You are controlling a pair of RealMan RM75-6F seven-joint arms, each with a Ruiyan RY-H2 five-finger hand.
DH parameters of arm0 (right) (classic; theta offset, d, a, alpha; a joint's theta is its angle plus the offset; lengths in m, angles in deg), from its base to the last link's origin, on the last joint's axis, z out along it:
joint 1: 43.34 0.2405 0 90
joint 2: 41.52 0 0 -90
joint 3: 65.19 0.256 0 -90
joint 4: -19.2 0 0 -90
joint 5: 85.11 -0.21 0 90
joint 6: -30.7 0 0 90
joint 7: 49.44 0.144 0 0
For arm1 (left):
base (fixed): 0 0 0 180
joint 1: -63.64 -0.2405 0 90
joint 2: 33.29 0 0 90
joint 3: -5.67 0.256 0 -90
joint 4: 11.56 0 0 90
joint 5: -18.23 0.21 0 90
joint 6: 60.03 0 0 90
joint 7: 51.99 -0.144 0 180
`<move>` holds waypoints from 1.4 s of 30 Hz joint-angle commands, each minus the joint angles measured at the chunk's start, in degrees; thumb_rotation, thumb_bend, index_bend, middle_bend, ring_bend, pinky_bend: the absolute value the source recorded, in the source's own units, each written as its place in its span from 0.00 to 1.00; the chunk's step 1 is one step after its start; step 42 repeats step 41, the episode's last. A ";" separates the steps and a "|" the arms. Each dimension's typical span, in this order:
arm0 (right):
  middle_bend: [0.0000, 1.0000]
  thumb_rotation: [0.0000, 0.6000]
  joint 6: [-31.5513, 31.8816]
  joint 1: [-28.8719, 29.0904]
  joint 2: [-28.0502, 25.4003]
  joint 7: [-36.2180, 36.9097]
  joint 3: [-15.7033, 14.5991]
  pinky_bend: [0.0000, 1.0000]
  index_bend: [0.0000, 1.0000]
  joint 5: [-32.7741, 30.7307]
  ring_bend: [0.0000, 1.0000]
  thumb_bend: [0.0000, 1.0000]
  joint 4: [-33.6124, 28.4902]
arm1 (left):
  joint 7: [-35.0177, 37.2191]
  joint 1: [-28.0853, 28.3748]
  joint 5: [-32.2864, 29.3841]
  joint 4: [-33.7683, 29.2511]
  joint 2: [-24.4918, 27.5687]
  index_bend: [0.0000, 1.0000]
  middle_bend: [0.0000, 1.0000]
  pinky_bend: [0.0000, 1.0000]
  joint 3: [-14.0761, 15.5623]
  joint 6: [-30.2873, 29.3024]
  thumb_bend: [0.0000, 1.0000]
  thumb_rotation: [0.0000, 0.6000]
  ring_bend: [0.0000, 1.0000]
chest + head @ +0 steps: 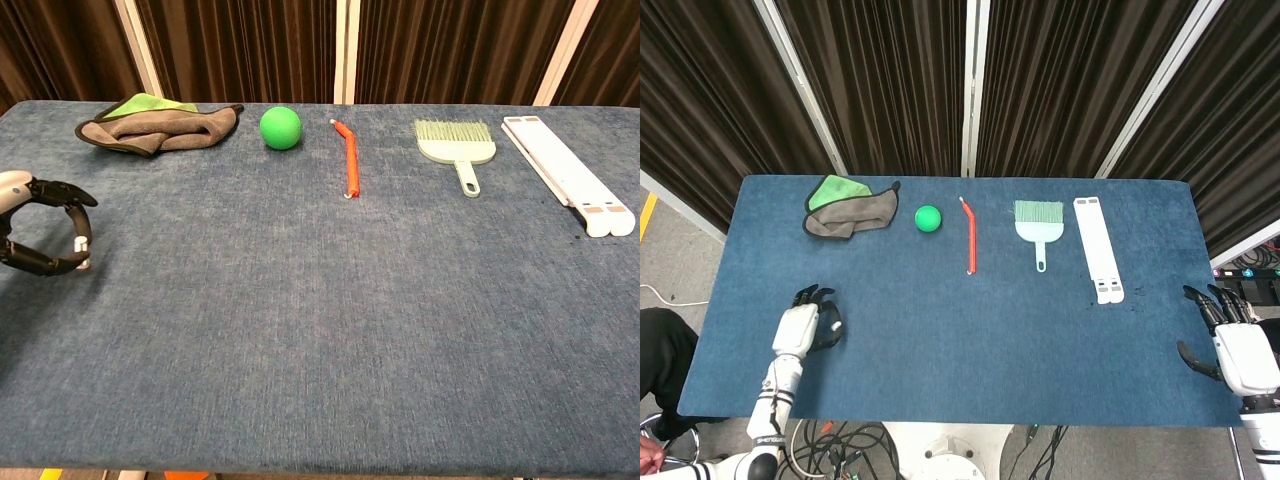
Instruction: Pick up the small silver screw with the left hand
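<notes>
Left hand (805,327), head view: sits at approx 8 o'clock on the blue worktop (970,330), near the front-left edge, back of the hand up and fingers curled under. Can see the small silver screw from up here, a bright bit at the fingertips. Right hand (1230,340) is way over at 4 o'clock, off the worktop edge, fingers spread w/ nothing in them. Along the 12 o'clock side, L to R: grey-green cloth (845,208), green ball (928,218), red stick (969,238), little brush (1039,222), white strip (1098,250). All well apart from the left hand.

Chest view: left hand (45,235) at 9 o'clock, half cut off by the frame. Thumb and a finger curve round into a ring and nearly meet. There's a tiny bright bit right at the tips, which I'm reading as the small silver screw (80,243), pinched there, seen end-on. Pretty small though, so not 100% sure. Other fingers curled in behind. Whether the hand is touching the worktop or just clear of it, can't tell.

Handling, IMO: screw is light, hard, smooth metal, so it'll roll or pop out of a fingertip pinch easily. Best hold is across the shank, just under the head, w/ steady squeeze and no twisting. If it drops it prob won't bounce far on that fabric, but it'd be fiddly to re-pinch.
</notes>
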 commanded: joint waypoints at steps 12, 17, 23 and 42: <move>0.20 1.00 -0.35 0.12 -0.04 -0.99 0.04 0.07 0.10 -0.18 0.05 0.24 -0.72 | 7.75 -1.69 -1.14 2.02 0.41 0.52 0.16 0.00 -0.68 1.18 0.35 1.00 0.01; 0.20 1.00 -0.40 0.12 -0.01 -1.29 0.04 0.06 0.10 -0.24 0.05 0.24 -0.91 | 8.52 -1.87 -0.79 2.28 0.50 0.48 0.15 0.00 -0.53 1.27 0.34 1.00 0.01; 0.21 1.00 -0.23 0.02 -0.07 -1.38 0.13 0.06 0.10 -0.39 0.05 0.25 -1.00 | 8.43 -1.90 -0.51 2.19 0.61 0.43 0.15 0.00 -0.53 1.05 0.33 1.00 0.01; 0.21 1.00 -1.21 0.74 -3.54 0.75 0.82 0.06 0.10 -0.87 0.05 0.26 -1.69 | 9.48 -9.97 9.18 -1.98 17.69 0.26 0.14 0.00 -0.73 -15.08 0.18 1.00 0.00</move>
